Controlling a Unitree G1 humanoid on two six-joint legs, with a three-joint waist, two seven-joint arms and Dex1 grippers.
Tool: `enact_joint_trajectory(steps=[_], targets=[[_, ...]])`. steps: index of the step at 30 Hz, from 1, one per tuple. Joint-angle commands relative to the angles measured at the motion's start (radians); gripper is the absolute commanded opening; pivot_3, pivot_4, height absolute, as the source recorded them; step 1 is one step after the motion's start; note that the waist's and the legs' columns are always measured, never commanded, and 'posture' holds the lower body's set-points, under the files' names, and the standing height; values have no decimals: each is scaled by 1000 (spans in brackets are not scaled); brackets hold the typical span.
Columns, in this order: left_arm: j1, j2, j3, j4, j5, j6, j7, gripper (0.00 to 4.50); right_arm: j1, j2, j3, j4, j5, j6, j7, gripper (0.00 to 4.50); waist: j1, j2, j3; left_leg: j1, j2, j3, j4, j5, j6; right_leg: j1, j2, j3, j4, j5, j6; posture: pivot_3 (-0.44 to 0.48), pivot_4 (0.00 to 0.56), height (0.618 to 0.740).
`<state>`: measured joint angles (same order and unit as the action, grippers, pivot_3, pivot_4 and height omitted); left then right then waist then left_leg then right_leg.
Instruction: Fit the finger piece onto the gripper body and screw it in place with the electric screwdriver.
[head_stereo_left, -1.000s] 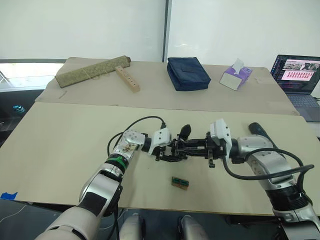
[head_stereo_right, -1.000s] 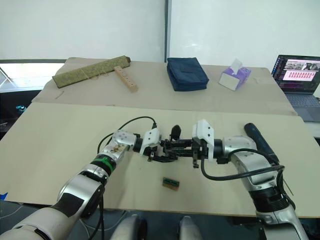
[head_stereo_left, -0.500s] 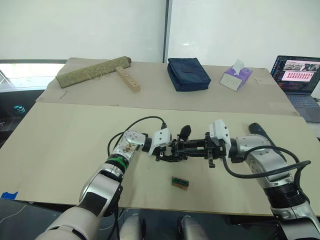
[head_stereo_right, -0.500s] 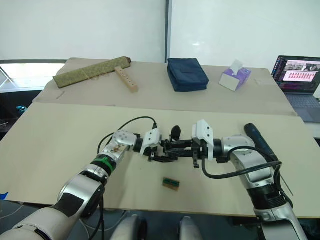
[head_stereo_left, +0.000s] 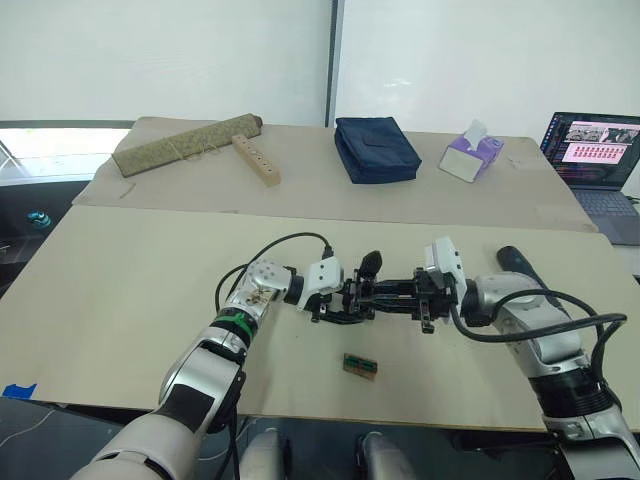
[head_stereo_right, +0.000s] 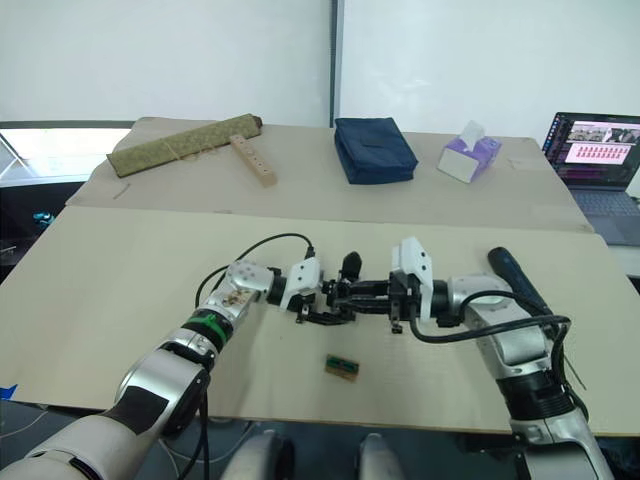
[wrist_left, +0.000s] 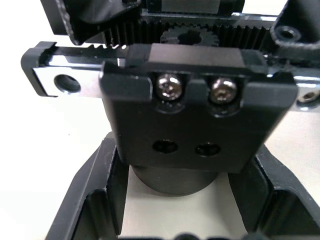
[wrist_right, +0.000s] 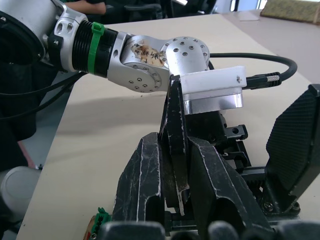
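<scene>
Between the two grippers: the gripper body (head_stereo_left: 362, 297) is hanging just above the near table (head_stereo_left: 120, 300), both arms reaching inward to meet at it.
Left arm: is stretching forward and to the right, wrist level, left gripper (head_stereo_left: 335, 298) clamping the gripper body's left end.
Right arm: is bending at the elbow and pointing left, right gripper (head_stereo_left: 408, 296) closing its fingers (wrist_right: 145, 185) on a thin black part of the gripper body.
Finger piece: cannot tell it apart from the held assembly.
Screwdriver (head_stereo_left: 522, 265): is lying on the table just behind the right forearm, untouched.
Green-and-brown block (head_stereo_left: 360, 366): is lying on the table near, below both grippers.
</scene>
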<state>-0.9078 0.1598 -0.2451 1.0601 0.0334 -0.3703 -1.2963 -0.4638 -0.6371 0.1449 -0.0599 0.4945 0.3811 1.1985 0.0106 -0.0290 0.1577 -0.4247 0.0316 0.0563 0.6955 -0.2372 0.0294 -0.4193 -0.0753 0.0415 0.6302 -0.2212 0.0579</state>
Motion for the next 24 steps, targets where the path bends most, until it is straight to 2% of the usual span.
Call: enact_joint_trajectory(steps=[1,6,18,24], targets=[[-22,-11,14,-17,-13,-12,-9,2272,-23,16,46,86,-53,73,-24,333,-1,0,0,0,0,0,0,0,0,0,0,0,0,0,0,0,150,738],[-22,-13,20,-19,-10,-10,-7,2272,-31,28,36,55,-44,105,-33,333,-3,0,0,0,0,0,0,0,0,0,0,0,1,0,0,0,150,738],[-21,-15,25,-18,-9,-7,0,2272,116,-34,65,30,-111,78,-56,333,1,0,-2,0,0,0,0,0,0,0,0,0,0,0,0,0,150,738],[-20,-14,31,-15,-7,-1,3,2272,62,-63,130,46,-120,156,-37,333,2,0,-5,1,0,0,0,0,0,1,0,0,0,0,0,0,150,738]])
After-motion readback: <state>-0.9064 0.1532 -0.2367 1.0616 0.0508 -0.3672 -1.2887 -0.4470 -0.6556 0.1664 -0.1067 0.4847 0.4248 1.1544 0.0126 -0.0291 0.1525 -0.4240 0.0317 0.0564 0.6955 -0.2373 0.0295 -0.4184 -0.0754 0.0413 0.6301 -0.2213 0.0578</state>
